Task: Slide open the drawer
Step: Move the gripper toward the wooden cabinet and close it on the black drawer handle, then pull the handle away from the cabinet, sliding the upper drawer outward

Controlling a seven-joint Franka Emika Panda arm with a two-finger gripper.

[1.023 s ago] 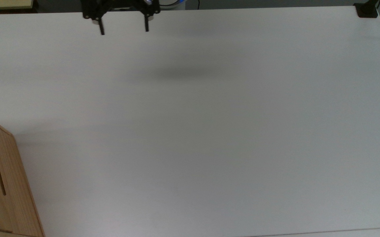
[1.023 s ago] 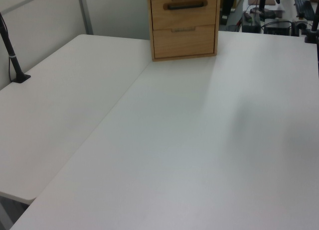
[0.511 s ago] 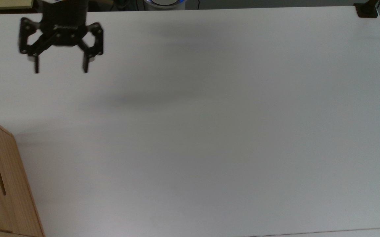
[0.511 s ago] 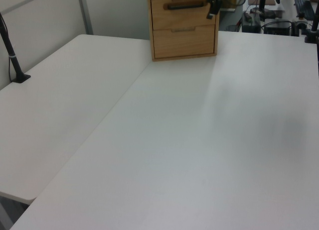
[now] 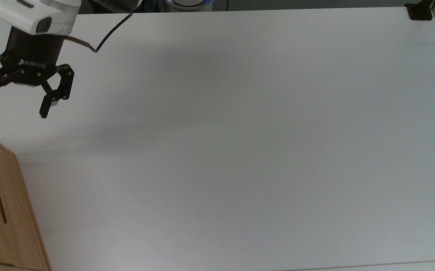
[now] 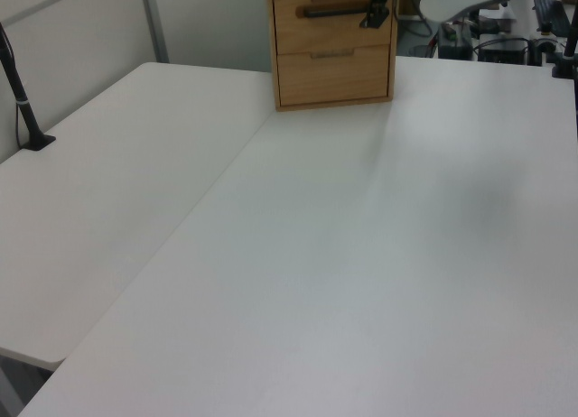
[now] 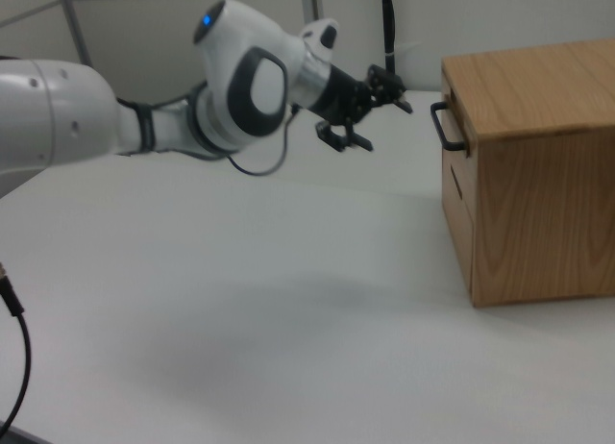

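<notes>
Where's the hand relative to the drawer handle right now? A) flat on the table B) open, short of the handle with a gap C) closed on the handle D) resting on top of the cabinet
B: in the right view the hand has its fingers spread and hangs in the air to the right view's left of the black handle on the drawer, with clear space between them.

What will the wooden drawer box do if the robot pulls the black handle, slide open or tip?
The drawer would probably slide; the black bar handle looks stiff and easy to hook. The wooden cabinet looks blocky and wide-based, so tipping seems unlikely. It stands loose on the white table, so it might skid toward the open gripper.
</notes>
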